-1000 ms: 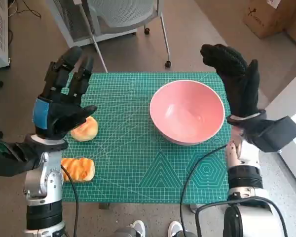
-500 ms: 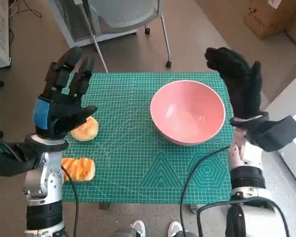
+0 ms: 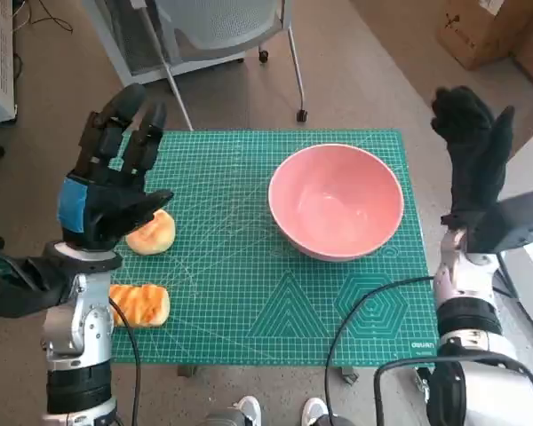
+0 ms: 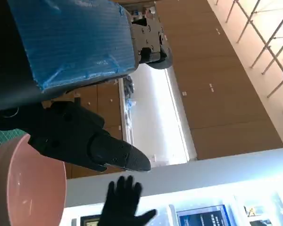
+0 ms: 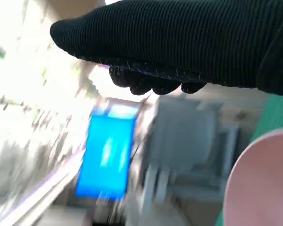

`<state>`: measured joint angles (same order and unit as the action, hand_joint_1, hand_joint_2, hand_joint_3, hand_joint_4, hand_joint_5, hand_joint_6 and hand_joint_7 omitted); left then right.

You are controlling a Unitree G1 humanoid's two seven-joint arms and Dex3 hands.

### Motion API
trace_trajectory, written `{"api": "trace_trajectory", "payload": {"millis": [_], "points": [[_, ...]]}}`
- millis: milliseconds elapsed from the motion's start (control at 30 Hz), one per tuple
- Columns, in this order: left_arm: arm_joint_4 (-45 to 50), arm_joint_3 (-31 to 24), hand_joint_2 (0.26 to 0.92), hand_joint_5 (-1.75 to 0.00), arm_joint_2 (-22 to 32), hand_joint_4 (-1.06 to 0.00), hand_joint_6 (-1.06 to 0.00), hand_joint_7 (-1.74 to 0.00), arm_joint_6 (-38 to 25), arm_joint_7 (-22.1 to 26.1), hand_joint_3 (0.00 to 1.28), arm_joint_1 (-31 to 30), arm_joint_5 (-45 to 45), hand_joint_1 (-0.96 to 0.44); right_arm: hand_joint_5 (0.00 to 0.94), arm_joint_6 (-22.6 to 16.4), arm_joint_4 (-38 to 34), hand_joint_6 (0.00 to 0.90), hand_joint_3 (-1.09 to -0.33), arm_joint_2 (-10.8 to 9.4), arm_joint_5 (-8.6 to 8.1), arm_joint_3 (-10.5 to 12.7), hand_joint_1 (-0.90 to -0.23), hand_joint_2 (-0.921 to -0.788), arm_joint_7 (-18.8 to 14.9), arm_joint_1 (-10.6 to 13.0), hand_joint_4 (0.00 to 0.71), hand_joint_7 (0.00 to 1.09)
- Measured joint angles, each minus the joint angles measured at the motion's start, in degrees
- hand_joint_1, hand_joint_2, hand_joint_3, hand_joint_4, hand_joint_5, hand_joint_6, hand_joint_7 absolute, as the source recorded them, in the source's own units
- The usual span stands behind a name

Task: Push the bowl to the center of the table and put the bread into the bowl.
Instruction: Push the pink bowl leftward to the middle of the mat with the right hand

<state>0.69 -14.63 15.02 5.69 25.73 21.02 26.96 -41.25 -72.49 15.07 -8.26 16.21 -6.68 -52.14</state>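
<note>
Two hands: we found both raised above the table with nothing in them.
Left hand: the black hand with blue tape over its back (image 3: 107, 200) hung over the left side of the green gridded cutting mat (image 3: 249, 293), fingers spread and upright, empty. We judged it posted there because the bread lay directly beneath and beside it.
Right hand: the hand in the black knitted glove (image 3: 471, 155) stood beyond the mat's right edge, well apart from the bowl, fingers extended upward, gripping nothing. Its flat palm faced toward the bowl, which we took as the stance for a sideways push.
Bowl: the smooth pink round bowl (image 3: 336, 202) sat empty on the right half of the mat, right of centre, touched by neither hand. In our judgement the push was not yet done.
Bread, round: one pale golden bun (image 3: 155, 234) lay on the mat's left side, partly under the left hand's thumb in the head view; we could not tell whether they touched.
Bread, oblong: one orange-streaked loaf piece (image 3: 142, 304) lay at the mat's left near edge, just beside the left forearm.
Wrist views: the left showed the pink rim and the far glove; the right was too blurred to add anything.
Surroundings: a grey chair (image 3: 222, 27) stood beyond the table.
</note>
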Motion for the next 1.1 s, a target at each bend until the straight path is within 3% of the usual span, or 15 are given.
{"api": "trace_trajectory", "payload": {"millis": [233, 533, 900, 1100], "points": [[0.0, -0.02, 0.92, 0.0, 0.02, -0.11, 0.0, -0.57, 0.0, -0.43, 0.03, -0.01, -0.23, -0.39, 0.004, 5.06, -1.86, 0.552, -0.743, -0.4, -0.48, 1.55, -0.528, -0.921, -0.68, 0.05, 0.408, 0.03], [0.0, -0.04, 0.92, 0.0, 0.1, -0.11, 0.0, -0.58, 0.0, -0.49, 0.03, -0.01, -0.48, -0.4, 0.0, 12.68, -2.93, 0.551, -0.731, -3.38, -0.24, 1.6, -0.51, -0.921, -0.66, 0.72, 0.396, 0.02], [0.0, -0.18, 0.92, 0.0, 0.47, -0.11, 0.0, -0.58, 0.0, -0.5, 0.03, -0.02, -0.48, -0.4, 0.006, 17.18, -3.13, 0.564, -0.768, -7.01, 1.63, 1.02, -0.532, -0.921, 0.34, 1.12, 0.409, 0.03], [0.03, -0.43, 0.921, 0.0, 0.56, -0.12, 0.0, -0.6, 0.0, -0.55, 0.03, -0.33, -0.53, -0.4, 0.006, 18.5, -3.1, 0.571, -0.788, -9.64, 1.78, 0.83, -0.537, -0.921, 0.33, 1.0, 0.412, 0.03]]}}
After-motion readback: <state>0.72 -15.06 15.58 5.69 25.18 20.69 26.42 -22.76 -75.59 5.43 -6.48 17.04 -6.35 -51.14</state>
